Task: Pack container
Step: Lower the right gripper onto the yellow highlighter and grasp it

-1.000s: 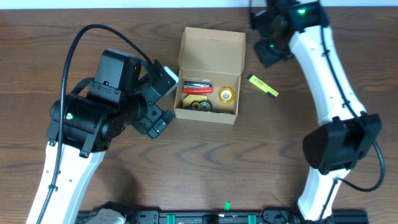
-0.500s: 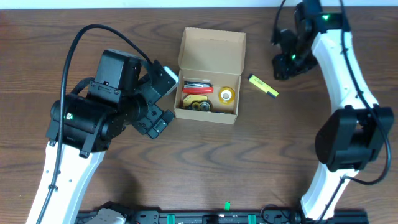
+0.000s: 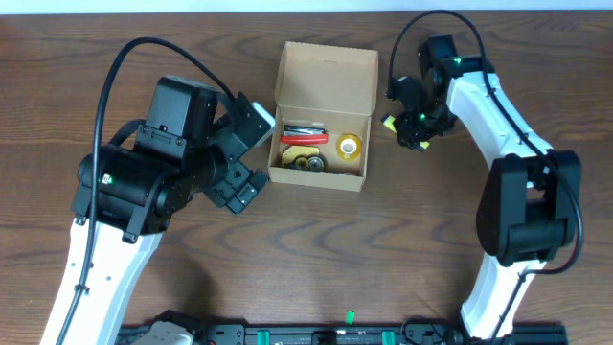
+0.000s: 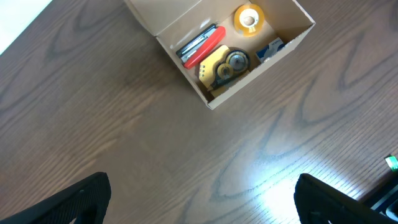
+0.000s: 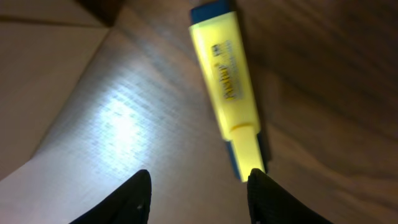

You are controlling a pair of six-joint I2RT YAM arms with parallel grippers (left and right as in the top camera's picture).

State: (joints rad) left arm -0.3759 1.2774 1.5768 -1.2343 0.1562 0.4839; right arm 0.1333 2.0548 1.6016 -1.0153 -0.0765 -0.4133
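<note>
Two grippers are working for me here. My right gripper [image 5: 199, 190] is hanging low over the yellow marker [image 5: 225, 87]. The marker is lying flat on the table [image 3: 383, 259] at 3 o'clock from the box [image 3: 318, 179], near its wall but not touching. My right jaws are standing about half open with nothing between them. The marker's near end is sitting close to one fingertip [image 5: 266, 198], off to the side, so I am thinking I must slide over before I squeeze.

My left gripper [image 4: 202, 186] is hovering at 9 o'clock from the box, jaws spread wide and holding nothing. I am guessing it is parked there to be out of the way.

The box is sitting in the middle of the table, toward 12 o'clock. Its lid [image 3: 326, 69] is lying open at its 12 o'clock side, so the top is free for dropping things in. A red tool [image 4: 202, 45], a tape roll [image 4: 250, 17] and a yellow thing with wheels [image 4: 222, 63] are filling most of it. A bit of bare floor is showing beside the tape roll.

The box wall at 9 o'clock from the marker is the edge I am watching. Open table is lying at 3 and 6 o'clock.
</note>
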